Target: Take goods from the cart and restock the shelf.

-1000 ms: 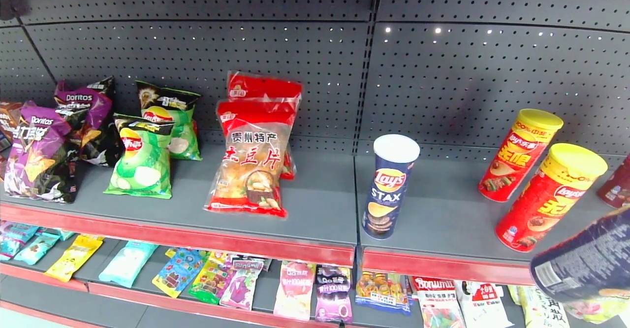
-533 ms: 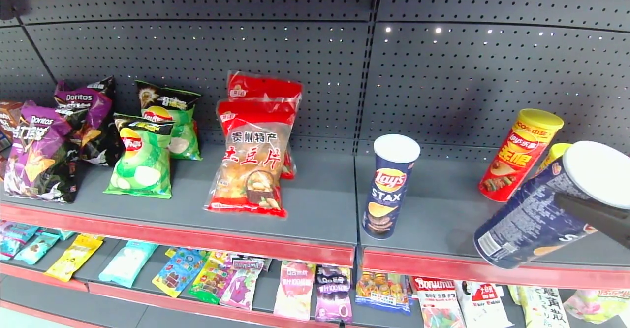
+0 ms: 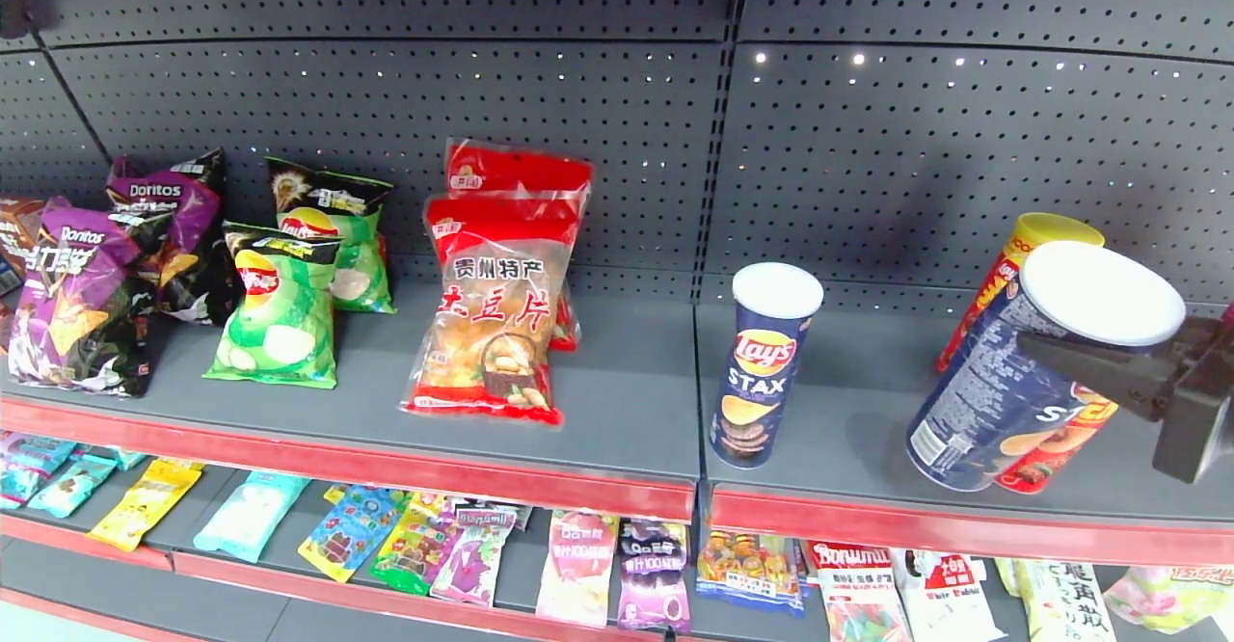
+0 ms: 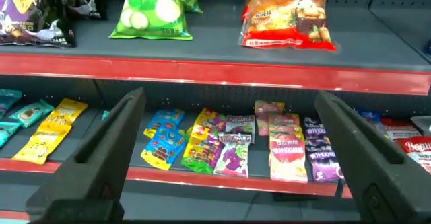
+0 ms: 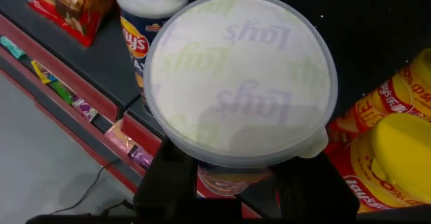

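Gripping the blue can (image 3: 1003,401) near its lid with the right gripper (image 5: 239,183) and swinging it up from the head view's lower right corner, now tilted above the shelf (image 3: 848,401), right of the standing blue can (image 3: 764,367) and just before the red cans (image 3: 1046,440). Probably nearing set-down, but needing righting first. Holding the left gripper (image 4: 229,109) spread wide and empty, facing the lower shelf (image 4: 202,177).

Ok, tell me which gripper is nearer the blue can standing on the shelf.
Right. The right gripper, holding another can, is beside the standing can; the left gripper sits lower.
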